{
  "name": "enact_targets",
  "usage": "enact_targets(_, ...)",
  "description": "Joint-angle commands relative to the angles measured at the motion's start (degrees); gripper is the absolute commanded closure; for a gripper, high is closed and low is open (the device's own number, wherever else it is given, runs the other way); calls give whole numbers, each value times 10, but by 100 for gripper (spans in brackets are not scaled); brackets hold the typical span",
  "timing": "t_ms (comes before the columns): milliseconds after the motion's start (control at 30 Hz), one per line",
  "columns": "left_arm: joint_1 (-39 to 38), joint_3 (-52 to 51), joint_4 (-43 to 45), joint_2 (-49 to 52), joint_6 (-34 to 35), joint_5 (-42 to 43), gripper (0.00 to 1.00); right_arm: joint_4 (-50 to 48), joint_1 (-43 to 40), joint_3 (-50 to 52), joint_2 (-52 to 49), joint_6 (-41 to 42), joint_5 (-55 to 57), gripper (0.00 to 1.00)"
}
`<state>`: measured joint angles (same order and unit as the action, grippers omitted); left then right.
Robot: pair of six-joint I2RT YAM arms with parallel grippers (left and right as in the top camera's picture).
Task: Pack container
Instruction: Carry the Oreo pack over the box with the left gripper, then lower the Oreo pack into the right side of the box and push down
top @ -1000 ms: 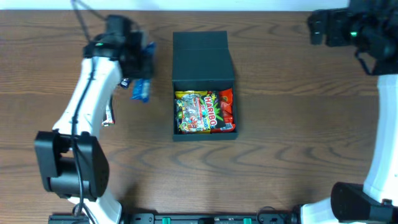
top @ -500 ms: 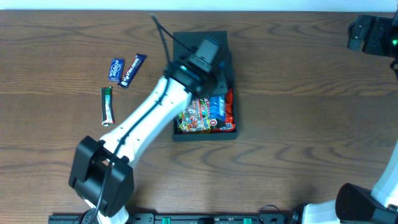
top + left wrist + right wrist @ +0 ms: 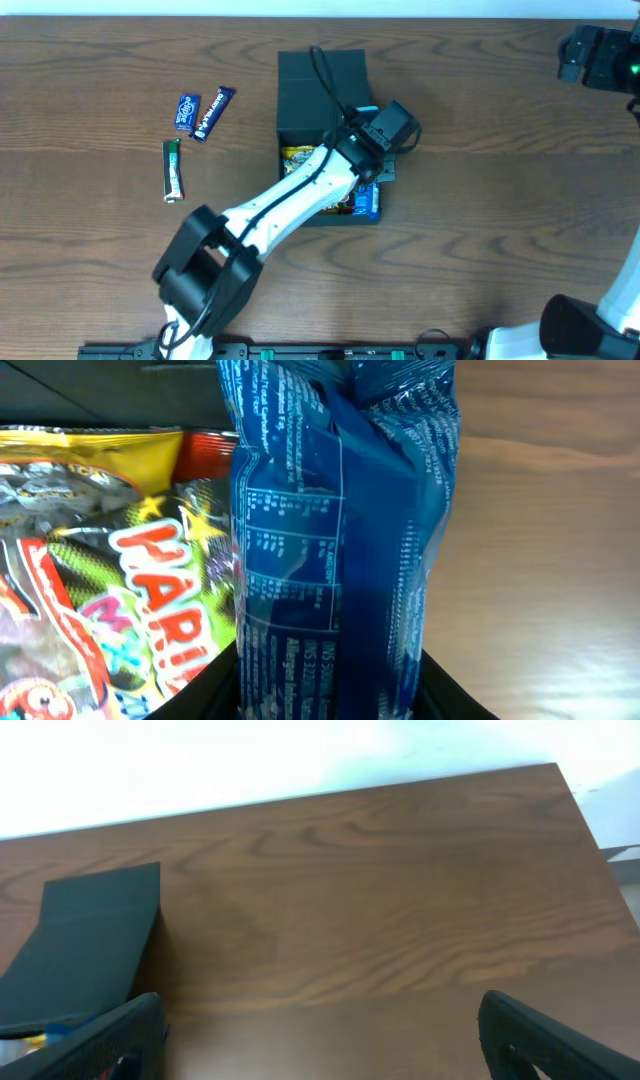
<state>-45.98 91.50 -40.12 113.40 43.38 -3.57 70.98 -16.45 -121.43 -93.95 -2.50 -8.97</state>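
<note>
The blue packet (image 3: pixel 340 560) was pinched in the left hand (image 3: pixel 378 160), right above the container (image 3: pixel 320 85), where a Haribo bag (image 3: pixel 110 560) was already packed. Three bars (image 3: pixel 173 170) were yet to be packed, lying well apart from that hand. The right hand (image 3: pixel 320 1030) was held spread, empty.

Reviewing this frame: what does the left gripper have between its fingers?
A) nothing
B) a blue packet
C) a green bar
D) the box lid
B: in the left wrist view the left gripper is closed on a blue packet, held at the open box.
</note>
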Motion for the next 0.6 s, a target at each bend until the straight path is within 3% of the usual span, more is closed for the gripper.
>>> enact_targets(0, 6, 1, 3, -1, 3, -31, 94, 2, -6, 0, 11, 8, -10, 1)
enact_targets(567, 11, 2, 9, 29, -31, 52, 94, 6, -6, 0, 10, 8, -20, 1)
